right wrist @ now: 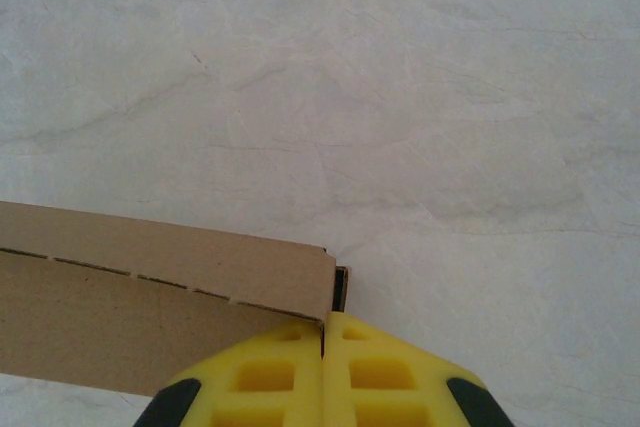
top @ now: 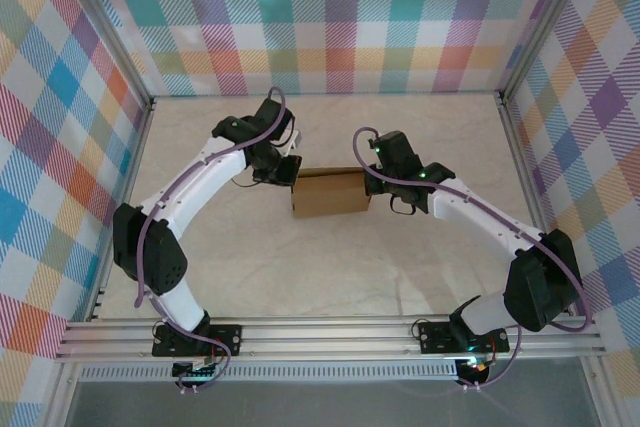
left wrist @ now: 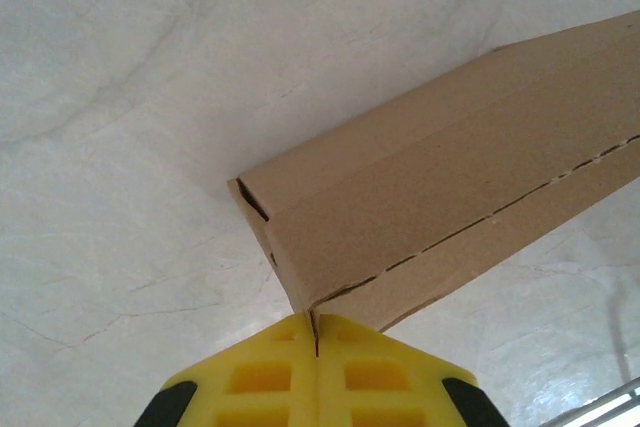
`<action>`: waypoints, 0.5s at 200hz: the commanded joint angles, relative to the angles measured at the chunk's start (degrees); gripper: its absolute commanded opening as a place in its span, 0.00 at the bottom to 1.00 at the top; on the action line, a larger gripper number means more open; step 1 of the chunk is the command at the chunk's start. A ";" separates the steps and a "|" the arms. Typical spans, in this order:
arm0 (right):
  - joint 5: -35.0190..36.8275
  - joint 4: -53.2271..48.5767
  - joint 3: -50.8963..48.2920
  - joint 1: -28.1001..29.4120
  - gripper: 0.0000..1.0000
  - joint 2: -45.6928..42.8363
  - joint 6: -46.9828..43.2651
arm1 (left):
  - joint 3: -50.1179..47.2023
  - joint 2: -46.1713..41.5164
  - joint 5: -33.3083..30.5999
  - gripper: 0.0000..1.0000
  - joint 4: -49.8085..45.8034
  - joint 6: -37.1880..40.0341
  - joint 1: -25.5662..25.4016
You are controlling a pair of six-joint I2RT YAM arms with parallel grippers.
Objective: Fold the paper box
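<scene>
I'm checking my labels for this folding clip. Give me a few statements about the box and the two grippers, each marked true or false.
The paper box lies between the two grippers. True.
The left gripper stands wide open. False: it is shut, its tips at a corner of the box.
The box is a flat, unfolded sheet. False: it is folded into a rectangular box.
The right gripper is shut at the box's other end. True.
</scene>
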 commanded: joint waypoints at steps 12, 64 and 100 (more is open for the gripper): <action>-3.96 -3.73 0.63 1.73 0.00 1.72 -0.34 | 2.29 1.44 6.20 0.00 1.66 -3.25 0.72; -3.96 -3.23 0.35 1.89 0.00 1.72 0.01 | 2.91 1.62 10.94 0.00 2.41 -5.56 2.47; -3.70 -3.25 0.17 1.85 0.00 1.72 0.29 | 1.64 0.80 10.39 0.00 2.38 -2.26 2.49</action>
